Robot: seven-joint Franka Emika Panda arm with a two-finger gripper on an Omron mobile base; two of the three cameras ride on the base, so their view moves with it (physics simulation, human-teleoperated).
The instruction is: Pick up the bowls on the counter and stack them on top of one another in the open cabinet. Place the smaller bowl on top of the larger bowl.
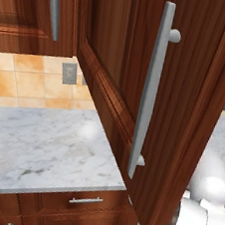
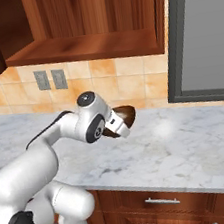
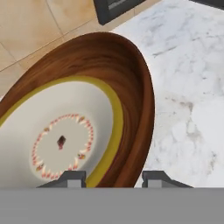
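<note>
In the hand view the pincer [image 3: 114,177] sits with one dark fingertip [image 3: 73,176] inside a brown wooden bowl [image 3: 131,87] and the other fingertip [image 3: 153,176] outside it, so the rim passes between them; the pincer is clamped on that rim. Inside the wooden bowl lies a white bowl [image 3: 57,131] with a yellow rim and a ring of small red marks around its middle. Beyond the bowls spreads the white marble table [image 3: 188,100]. In the right base view the white arm [image 2: 66,133] reaches over the table [image 2: 180,150], with the wooden bowl [image 2: 126,114] at its end, above the slab near the tan tiled wall [image 2: 125,82]. Higher up hangs the open cabinet [image 2: 89,45], and in the left base view its door [image 1: 187,94] with the long silver handle [image 1: 150,89] stands swung out.
</note>
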